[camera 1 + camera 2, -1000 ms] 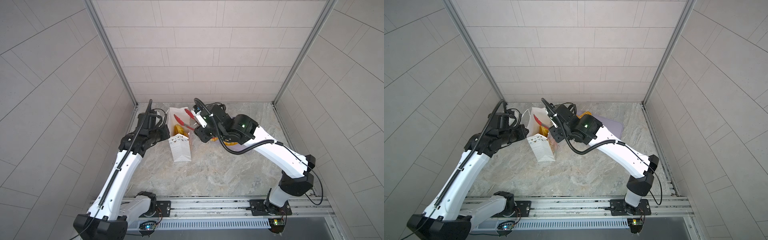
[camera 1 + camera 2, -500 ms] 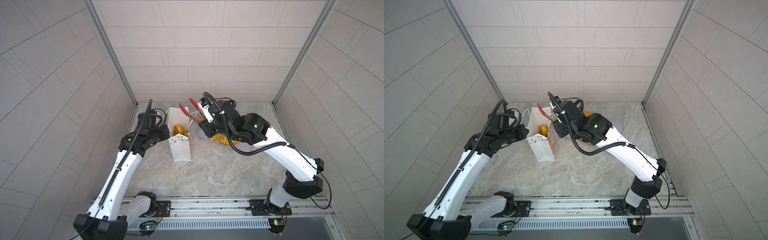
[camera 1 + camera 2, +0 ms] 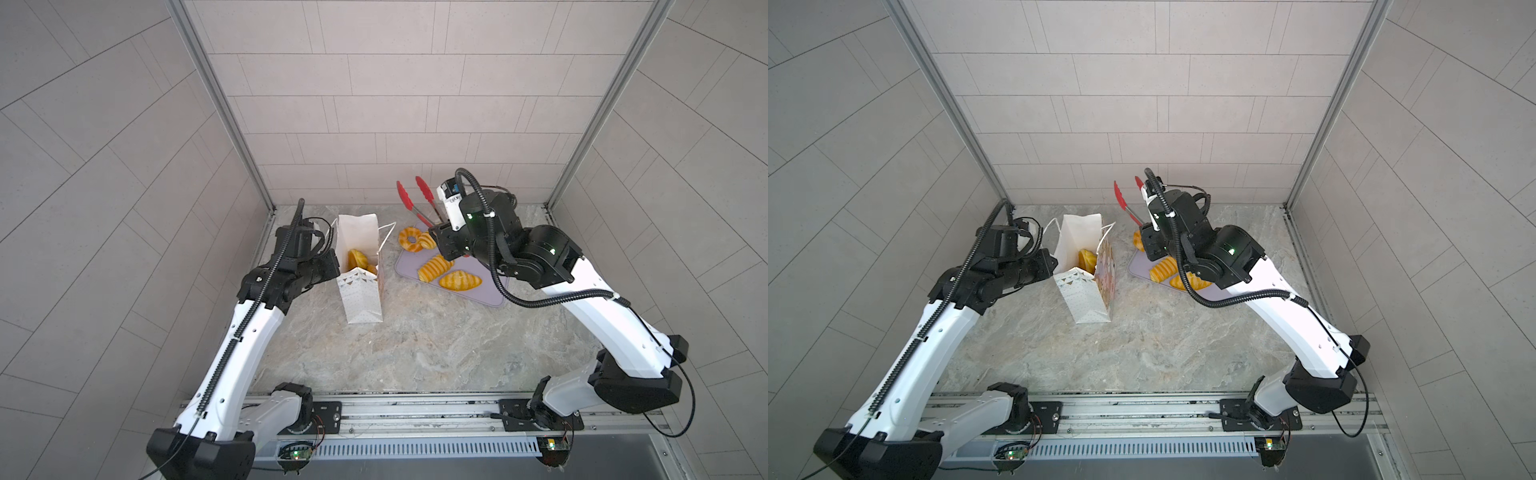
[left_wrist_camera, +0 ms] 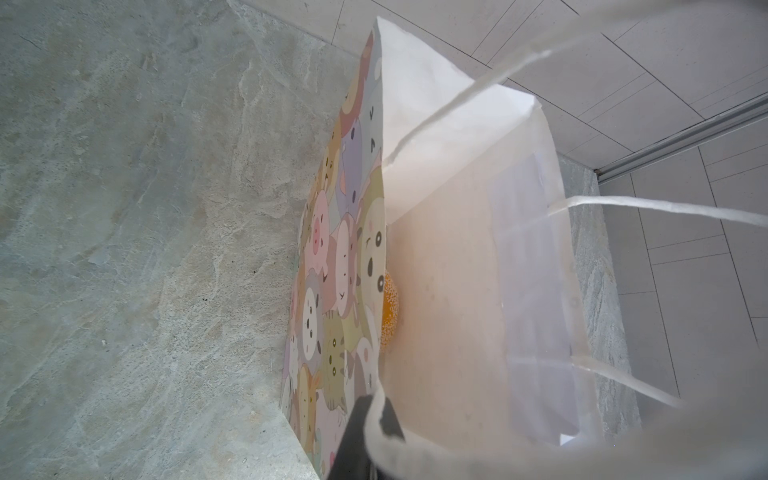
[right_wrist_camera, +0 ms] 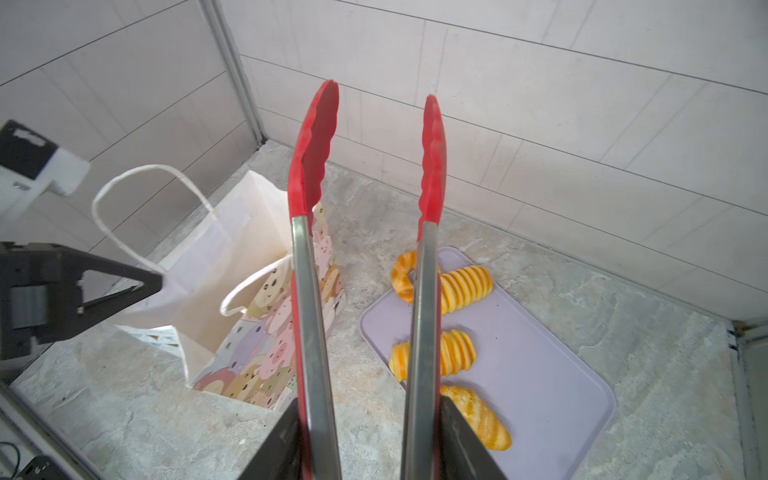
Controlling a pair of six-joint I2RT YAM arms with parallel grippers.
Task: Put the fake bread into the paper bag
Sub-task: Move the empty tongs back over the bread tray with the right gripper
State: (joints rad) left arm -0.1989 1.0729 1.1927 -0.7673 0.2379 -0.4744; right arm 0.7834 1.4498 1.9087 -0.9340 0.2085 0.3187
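Swung back from the paper bag, the right gripper hangs over the lilac tray, clamped on the tongs, their red tips apart and empty. The left gripper pinches the bag's rim. Some fake bread lies in the bag, the rest on the tray.

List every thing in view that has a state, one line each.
paper bag, upright, mouth open
left gripper, shut on the paper bag's rim
tongs, held raised, tips apart, empty
right gripper, shut on the tongs' handles
tray, flat on the table
fake bread in bag, lying inside
fake bread on tray, three loaves lying flat
ring, at the tray's edge
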